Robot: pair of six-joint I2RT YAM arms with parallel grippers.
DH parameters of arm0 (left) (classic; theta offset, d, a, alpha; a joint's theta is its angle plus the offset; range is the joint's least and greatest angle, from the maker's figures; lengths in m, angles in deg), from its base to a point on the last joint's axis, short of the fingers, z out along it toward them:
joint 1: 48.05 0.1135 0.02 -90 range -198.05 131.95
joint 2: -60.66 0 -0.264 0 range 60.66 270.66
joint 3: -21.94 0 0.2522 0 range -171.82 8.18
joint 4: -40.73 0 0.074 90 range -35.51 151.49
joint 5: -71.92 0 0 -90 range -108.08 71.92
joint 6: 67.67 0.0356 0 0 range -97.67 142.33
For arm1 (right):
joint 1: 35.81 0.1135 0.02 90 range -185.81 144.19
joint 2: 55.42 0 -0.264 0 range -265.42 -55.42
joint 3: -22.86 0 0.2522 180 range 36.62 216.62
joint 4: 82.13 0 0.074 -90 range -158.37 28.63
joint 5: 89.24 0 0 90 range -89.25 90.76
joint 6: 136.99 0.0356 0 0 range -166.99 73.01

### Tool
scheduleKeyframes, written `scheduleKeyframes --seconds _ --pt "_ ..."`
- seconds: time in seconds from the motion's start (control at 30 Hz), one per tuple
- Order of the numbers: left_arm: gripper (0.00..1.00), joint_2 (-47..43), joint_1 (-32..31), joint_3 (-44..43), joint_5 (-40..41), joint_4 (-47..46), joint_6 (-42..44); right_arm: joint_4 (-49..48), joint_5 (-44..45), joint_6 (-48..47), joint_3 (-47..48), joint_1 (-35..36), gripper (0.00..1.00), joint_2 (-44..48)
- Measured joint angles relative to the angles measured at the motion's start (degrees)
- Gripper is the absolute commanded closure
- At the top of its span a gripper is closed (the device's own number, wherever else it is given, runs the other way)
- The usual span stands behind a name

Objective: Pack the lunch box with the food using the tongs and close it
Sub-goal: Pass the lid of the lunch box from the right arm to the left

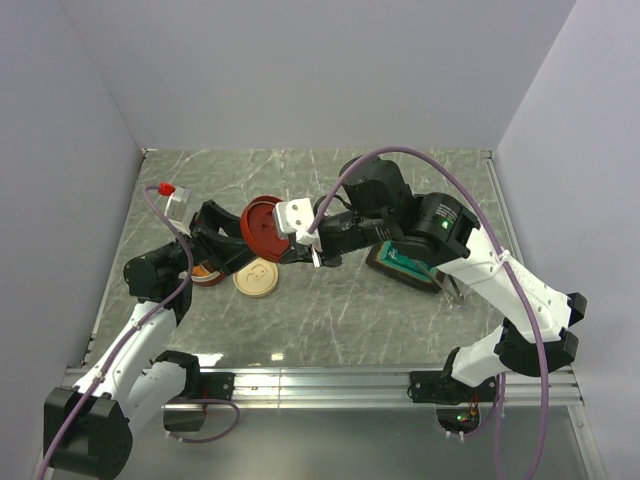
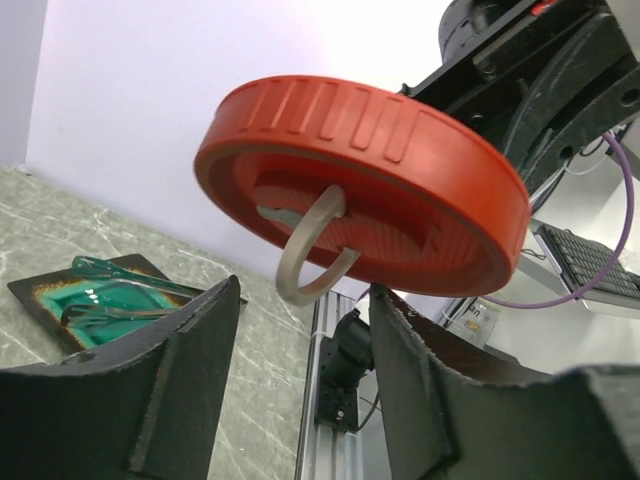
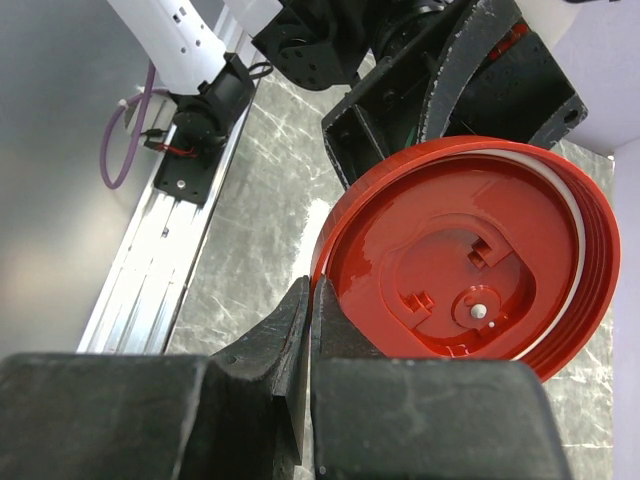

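Early days here: right gripper (image 3: 308,330) pinches the red lid (image 1: 262,228) by its rim above the desk (image 1: 330,320), left gripper (image 2: 305,300) spread just under it. The tongs (image 2: 110,268) lie on the green tray (image 1: 405,268) at the lid's 3 o'clock. Can't really spot the food, so packing and closing remain

— How is the light from above?
— Bright, even and white. The marble table (image 1: 330,320) carries only soft shadows under the arms, with a pale glare patch at 7 o'clock near its front edge.
— And the left wrist view?
— It is sharp on the red lid (image 2: 400,190), whose ribbed side is evenly lit. The wall behind washes out pale, and the dark fingers (image 2: 180,390) at 6 o'clock go soft.
— The right wrist?
— The lid gleams with glossy highlights. The near fingers (image 3: 270,350) at 6 o'clock are blurred and shadowed.
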Motion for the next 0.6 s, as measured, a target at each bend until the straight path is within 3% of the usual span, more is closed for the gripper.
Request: scheduleKeyframes --seconds 0.6 --pt "0.64 0.0 -0.42 -0.92 -1.03 -0.52 -0.94 -0.07 0.04 0.04 -0.74 0.11 1.0 0.02"
